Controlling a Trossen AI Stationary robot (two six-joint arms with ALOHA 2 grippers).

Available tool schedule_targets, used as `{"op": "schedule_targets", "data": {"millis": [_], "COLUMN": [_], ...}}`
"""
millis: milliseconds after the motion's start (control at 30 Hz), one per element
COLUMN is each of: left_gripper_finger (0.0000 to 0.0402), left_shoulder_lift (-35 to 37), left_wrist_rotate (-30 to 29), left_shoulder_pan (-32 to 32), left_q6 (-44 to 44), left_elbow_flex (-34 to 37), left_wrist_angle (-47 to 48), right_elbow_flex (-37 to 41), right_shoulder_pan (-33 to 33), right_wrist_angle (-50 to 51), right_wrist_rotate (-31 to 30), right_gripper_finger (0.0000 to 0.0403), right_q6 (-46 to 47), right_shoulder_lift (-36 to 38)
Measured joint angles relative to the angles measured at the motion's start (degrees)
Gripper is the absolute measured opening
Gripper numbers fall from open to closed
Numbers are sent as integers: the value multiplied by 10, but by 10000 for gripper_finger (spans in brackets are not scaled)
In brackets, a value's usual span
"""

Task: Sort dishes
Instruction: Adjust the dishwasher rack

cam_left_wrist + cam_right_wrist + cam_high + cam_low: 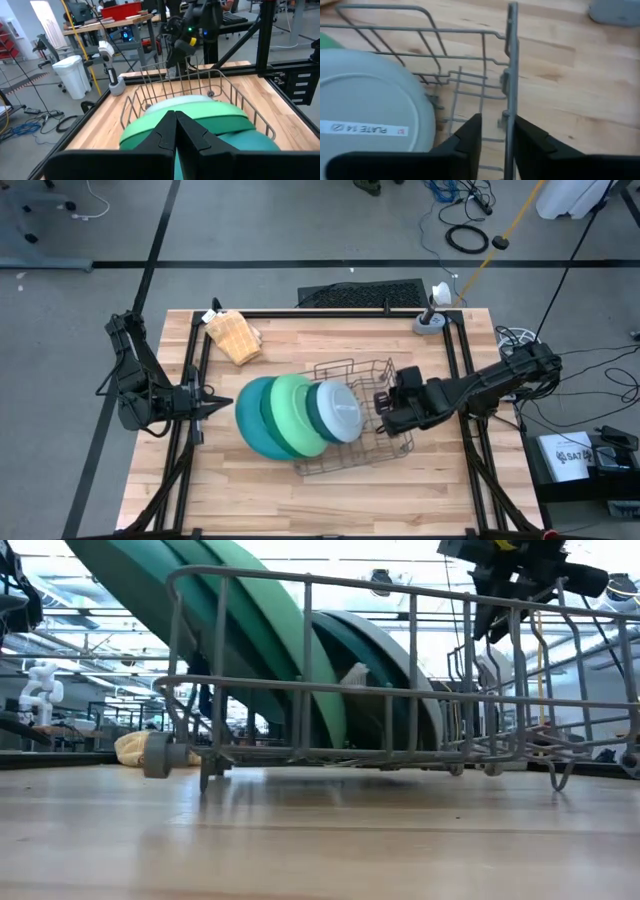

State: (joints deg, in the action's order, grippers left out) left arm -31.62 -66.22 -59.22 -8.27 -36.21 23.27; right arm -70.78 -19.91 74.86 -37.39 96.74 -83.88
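The grey wire rack (400, 690) stands nearest the low camera, its feet on the wooden table (280, 510), a little toward the table's right edge from the middle. In it the dishes lean in a row on edge, overlapping like fallen dominoes: a large teal plate (256, 425) outermost, sticking out past the rack's end toward the left edge of the table, then a light green plate (292, 405), a dark green plate (317, 412), and innermost a smaller pale blue-grey plate (340, 412). All are round and smooth, getting smaller from the teal one to the pale one. The row's long axis runs left to right across the table, and the plates tilt with their upper rims toward the left edge and their undersides facing the right arm. The pale plate's underside carries a white label reading "PLATE 14 (2)". The right tool (496, 137) sits at the rack's right end wall, its fingers straddling the top rail of that wall with a gap on either side, not clenched on it. The left tool (222, 406) is clenched empty, its tip just beside the teal plate's rim. A tan waffle-textured lump (234, 335) lies near the far left corner of the table.
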Motion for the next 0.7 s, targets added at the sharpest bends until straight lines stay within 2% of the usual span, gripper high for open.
{"op": "schedule_targets", "data": {"millis": [200,367,600,700], "left_gripper_finger": [8,8,8,8], "left_shoulder_lift": [0,0,-1,-3], "left_wrist_rotate": [0,0,0,0], "left_shoulder_pan": [0,0,0,0], "left_q6": [-4,-5,-23,-34], "left_elbow_flex": [0,0,0,0], "left_wrist_angle": [0,-4,-4,-2], "right_elbow_flex": [0,0,-1,-7], "right_shoulder_pan": [-8,-8,-8,-8], "right_wrist_angle": [-27,-28,-55,-113], "right_wrist_rotate": [-39,-79,-230,-225], "right_gripper_finger": [155,192,198,191], "right_q6": [-18,-28,-90,-210], "right_shoulder_lift": [0,0,0,1]}}
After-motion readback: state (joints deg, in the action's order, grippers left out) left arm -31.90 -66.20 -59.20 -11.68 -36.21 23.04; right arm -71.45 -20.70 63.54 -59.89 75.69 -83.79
